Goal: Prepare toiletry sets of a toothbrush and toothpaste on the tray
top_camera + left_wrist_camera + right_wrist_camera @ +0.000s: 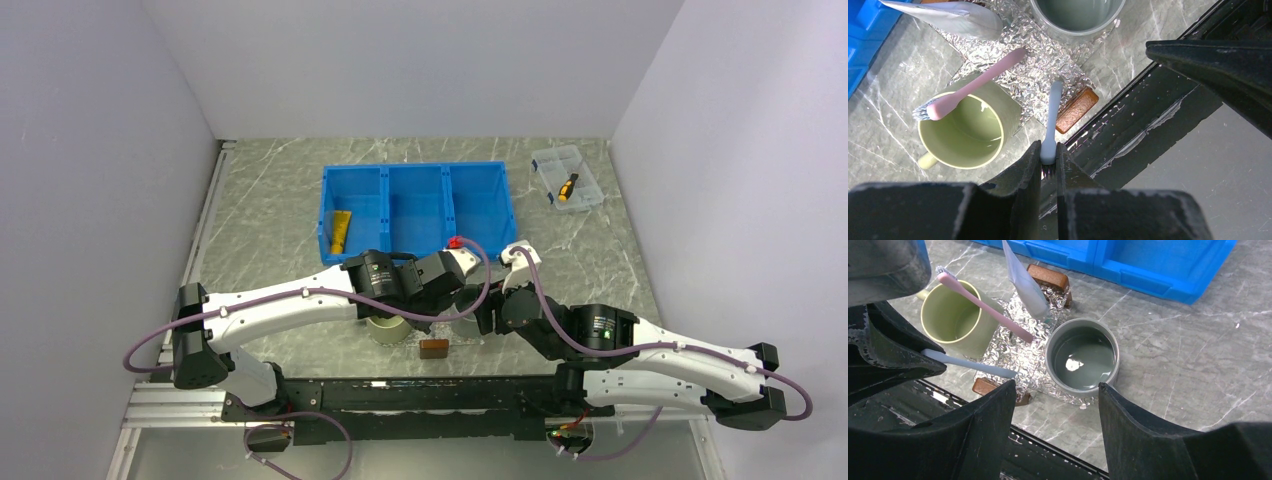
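Slim pale blue-white toothbrush (1052, 117) was clamped at one end by narrow left jaws, its tip over foil-lined clear tray (1043, 65), between green mug (1004, 102) and grey mug (1083, 322). Right jaws were spread wide, nothing held.

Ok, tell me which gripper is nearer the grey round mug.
Right. The right gripper hovers over the grey round mug, jaws open. The left gripper, clamping the slim pale-blue toothbrush, is off beside the green mug.

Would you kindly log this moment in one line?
left claw: shut on toothbrush | right claw: open, facing grey mug
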Tool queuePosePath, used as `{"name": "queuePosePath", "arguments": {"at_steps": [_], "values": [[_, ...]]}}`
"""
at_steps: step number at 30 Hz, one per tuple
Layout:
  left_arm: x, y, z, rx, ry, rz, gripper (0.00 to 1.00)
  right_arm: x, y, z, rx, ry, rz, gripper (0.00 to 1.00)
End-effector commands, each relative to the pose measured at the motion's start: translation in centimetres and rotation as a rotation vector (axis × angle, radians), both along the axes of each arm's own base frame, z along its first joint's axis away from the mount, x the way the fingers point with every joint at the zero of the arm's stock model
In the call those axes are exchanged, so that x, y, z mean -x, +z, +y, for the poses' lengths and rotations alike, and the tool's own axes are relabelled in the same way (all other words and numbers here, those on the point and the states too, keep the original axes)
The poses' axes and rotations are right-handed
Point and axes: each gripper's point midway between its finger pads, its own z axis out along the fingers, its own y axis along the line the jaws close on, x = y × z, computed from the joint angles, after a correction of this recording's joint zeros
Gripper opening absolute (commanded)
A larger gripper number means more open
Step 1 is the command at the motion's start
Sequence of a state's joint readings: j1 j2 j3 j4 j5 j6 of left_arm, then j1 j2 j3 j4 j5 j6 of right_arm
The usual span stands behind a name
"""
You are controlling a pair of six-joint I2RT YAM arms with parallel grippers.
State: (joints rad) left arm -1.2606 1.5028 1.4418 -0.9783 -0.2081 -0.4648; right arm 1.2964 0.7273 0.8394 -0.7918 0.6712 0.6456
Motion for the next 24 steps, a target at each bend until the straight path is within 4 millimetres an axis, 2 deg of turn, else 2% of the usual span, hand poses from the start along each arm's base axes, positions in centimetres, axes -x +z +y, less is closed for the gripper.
{"name": "queuePosePath", "arguments": {"at_steps": [1,12,24], "values": [[0.0,0.2,-0.3,-0.011,-0.008,-0.013,0.0,-0.2,0.6,0.5,-0.045,-0.004,-0.008,0.64],[0.0,-0.7,-0.7,-0.035,-0.01,-0.002,0.0,0.0,0.3,0.3,-0.047,-0.006,-0.001,0.64],[-0.5,-1.0,-1.0,-0.064,-0.009,-0.016,0.14,0.1,0.2,0.1,-0.056,-0.01,0.001,0.64]]}}
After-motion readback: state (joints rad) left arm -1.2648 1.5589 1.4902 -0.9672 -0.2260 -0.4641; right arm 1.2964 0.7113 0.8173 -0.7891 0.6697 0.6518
